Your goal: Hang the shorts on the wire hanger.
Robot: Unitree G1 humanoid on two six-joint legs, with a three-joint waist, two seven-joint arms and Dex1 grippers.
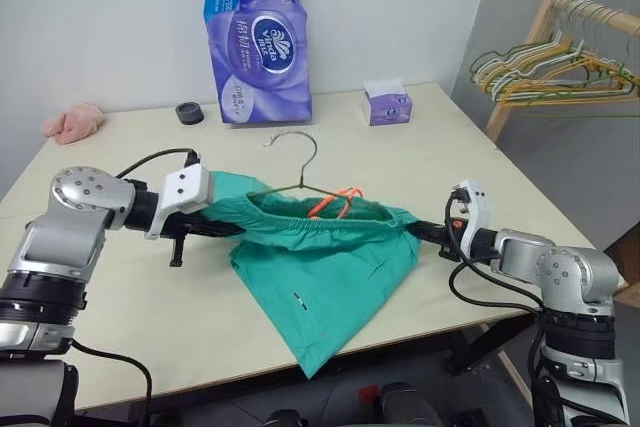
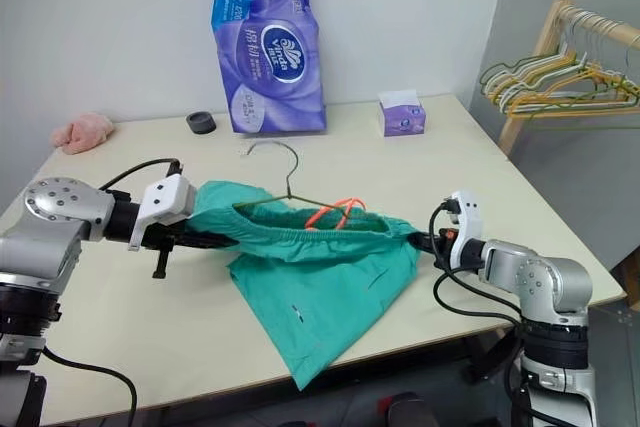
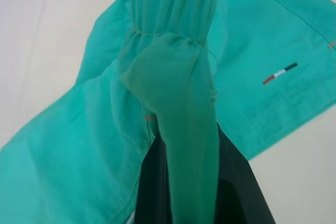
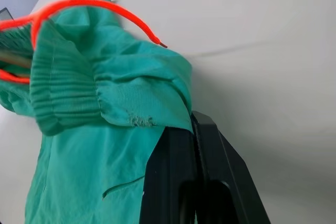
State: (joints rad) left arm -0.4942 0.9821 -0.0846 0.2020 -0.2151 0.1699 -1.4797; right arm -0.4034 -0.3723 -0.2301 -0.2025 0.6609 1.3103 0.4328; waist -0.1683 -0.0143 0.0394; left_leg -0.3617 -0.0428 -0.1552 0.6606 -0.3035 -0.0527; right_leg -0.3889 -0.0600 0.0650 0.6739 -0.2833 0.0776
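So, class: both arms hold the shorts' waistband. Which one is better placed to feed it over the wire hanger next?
Probably the left. Its gripper pinches the waistband end of the shorts near the wire hanger, whose near tip sits just behind it. The right gripper holds the far end, further from the wire.

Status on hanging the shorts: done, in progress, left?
Done: left pincer and right pincer each shut on a waistband end, the shorts stretched open. In hand: the wire hanger sits in the waistband opening, hook out. Left: settle the shorts on it and let go.
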